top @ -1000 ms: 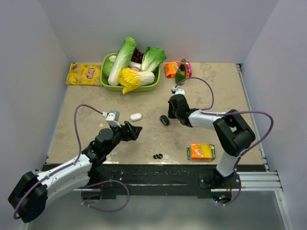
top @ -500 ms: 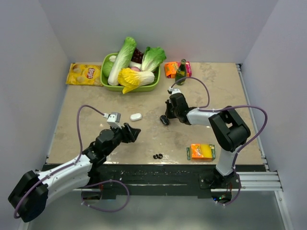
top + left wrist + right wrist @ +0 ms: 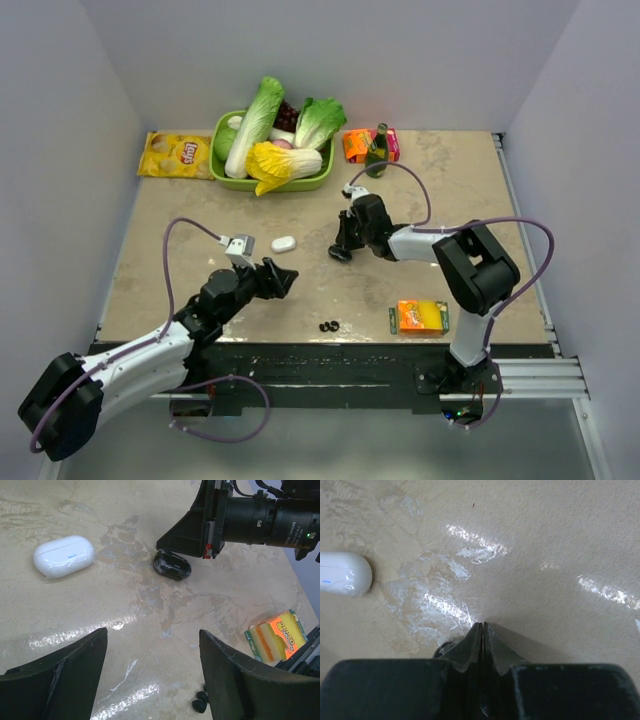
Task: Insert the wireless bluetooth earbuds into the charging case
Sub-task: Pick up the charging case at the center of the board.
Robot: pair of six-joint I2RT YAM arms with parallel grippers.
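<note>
Your black earbuds [image 3: 328,325] lie as two tiny glossy beans, side by side near the front edge of the mottled beige table [image 3: 450,190], well apart from both cases. The shiny, pebble-shaped black case [image 3: 172,565] seems shut, just beside the right gripper [image 3: 481,632], whose jaws are pressed together on nothing. The smooth, rounded white case [image 3: 64,556] lies nearby. The left gripper [image 3: 152,632] hovers with its jaws wide apart.

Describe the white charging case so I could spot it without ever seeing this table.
Start at the green basket of vegetables at the far edge of the table and come forward. The white charging case lies closed on the tabletop there. It is a glossy white pebble, unlike the black case to its right.
</note>
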